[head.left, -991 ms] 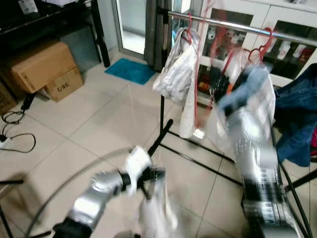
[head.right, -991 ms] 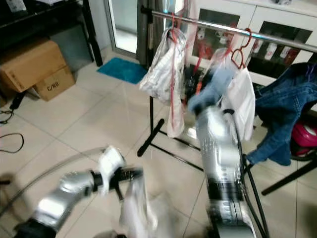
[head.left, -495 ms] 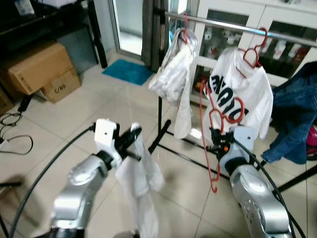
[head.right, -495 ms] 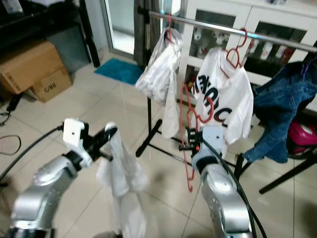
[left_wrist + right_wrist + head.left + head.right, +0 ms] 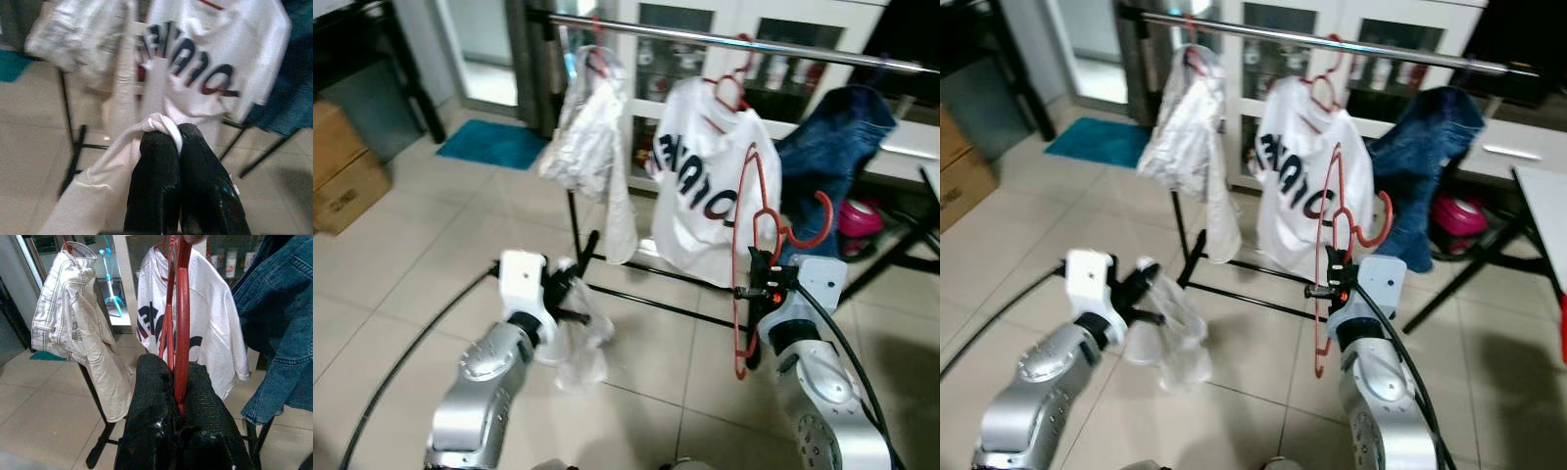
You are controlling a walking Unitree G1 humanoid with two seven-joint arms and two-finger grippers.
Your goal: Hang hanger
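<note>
The clothes rack (image 5: 724, 39) stands ahead of me on the tiled floor (image 5: 411, 255), its steel rail running across the upper view from left to right, its black upright and feet below. On the rail hang, from my left, a pale striped garment (image 5: 592, 147), a white printed T-shirt (image 5: 710, 186) on a red hanger, and a pair of blue jeans at the right end. A cardboard box (image 5: 337, 166) and a teal mat (image 5: 494, 144) lie well to my left. My right gripper (image 5: 761, 286) is clenched on the empty red hanger (image 5: 759, 255); the wrist view shows the wire pinched between both fingers (image 5: 151, 391). The hanger stands nearly upright, long axis vertical, one shoulder end uppermost and its hook out toward my right, its lower end drooping below the gripper. It sits in front of the T-shirt and well below the rail; the rail lies up and forward of the right gripper, and the right arm is plainly the nearer one. My judgement: the coming move is a turn to my right, away from the rack and toward the table, with the hanger still held. The hanger is thin red wire or plastic, undamaged so far as visible. My left gripper (image 5: 570, 294) is clamped on a bunched white cloth (image 5: 579, 338), which hangs down toward the floor.
</note>
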